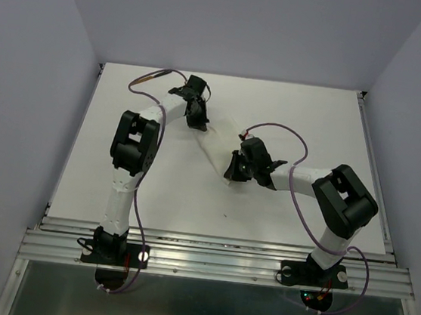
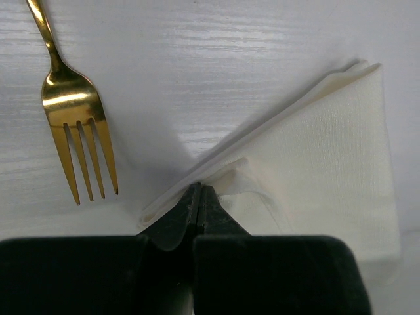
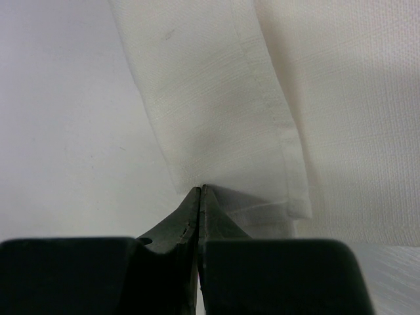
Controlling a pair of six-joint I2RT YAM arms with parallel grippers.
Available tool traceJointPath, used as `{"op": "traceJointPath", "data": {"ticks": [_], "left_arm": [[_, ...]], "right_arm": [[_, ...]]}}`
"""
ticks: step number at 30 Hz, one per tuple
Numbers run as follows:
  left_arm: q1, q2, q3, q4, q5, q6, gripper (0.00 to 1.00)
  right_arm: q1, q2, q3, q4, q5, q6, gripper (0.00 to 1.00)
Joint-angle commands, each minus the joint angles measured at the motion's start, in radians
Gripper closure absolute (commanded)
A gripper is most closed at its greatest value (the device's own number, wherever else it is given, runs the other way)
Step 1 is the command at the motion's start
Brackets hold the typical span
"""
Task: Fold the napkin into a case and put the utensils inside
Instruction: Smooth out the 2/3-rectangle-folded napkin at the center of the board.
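Folding is the step in hand, not loading. The napkin (image 1: 216,144) lies as a narrow folded strip slanting across the middle of the table (image 1: 313,124), strung between the two arms. The left pincer (image 2: 199,191) is clenched on a layered corner at the strip's far end, and the right pincer (image 3: 201,190) is clenched on the hemmed edge at its near end. A gold fork (image 2: 77,125) rests near the left-hand corner, apart from the cloth. Next, I judge, the right pincer must let go and grip again while the left keeps hold, to form a pocket before any utensil goes in.
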Motion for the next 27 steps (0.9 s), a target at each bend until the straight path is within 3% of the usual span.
{"op": "traceJointPath", "data": {"ticks": [1,4,7,8,12,13,17,27], "left_arm": [[-0.005,0.005,0.047,0.022,0.029,-0.016,1.00],[-0.005,-0.018,0.022,0.025,0.026,-0.016,1.00],[-0.007,-0.049,-0.012,0.033,0.024,-0.014,1.00],[-0.007,-0.056,-0.024,0.036,0.026,-0.013,1.00],[-0.011,-0.060,-0.041,0.045,0.032,-0.004,1.00],[-0.011,-0.056,-0.042,0.044,0.035,0.000,1.00],[-0.016,-0.044,-0.039,0.045,0.049,0.003,1.00],[-0.021,-0.041,-0.030,0.045,0.059,0.007,1.00]], "right_arm": [[0.002,-0.026,-0.009,-0.049,-0.021,-0.033,0.99],[0.002,-0.039,0.002,-0.081,0.011,-0.047,0.99],[0.002,-0.075,0.016,-0.134,0.158,-0.042,0.87],[0.002,-0.101,0.032,-0.147,0.196,-0.053,0.74],[-0.018,-0.127,0.103,-0.161,0.279,-0.088,0.67],[-0.029,-0.125,0.121,-0.163,0.301,-0.094,0.57],[-0.079,-0.051,0.230,-0.215,0.345,-0.105,0.55],[-0.248,0.186,0.517,-0.295,0.281,-0.163,0.57]]}}
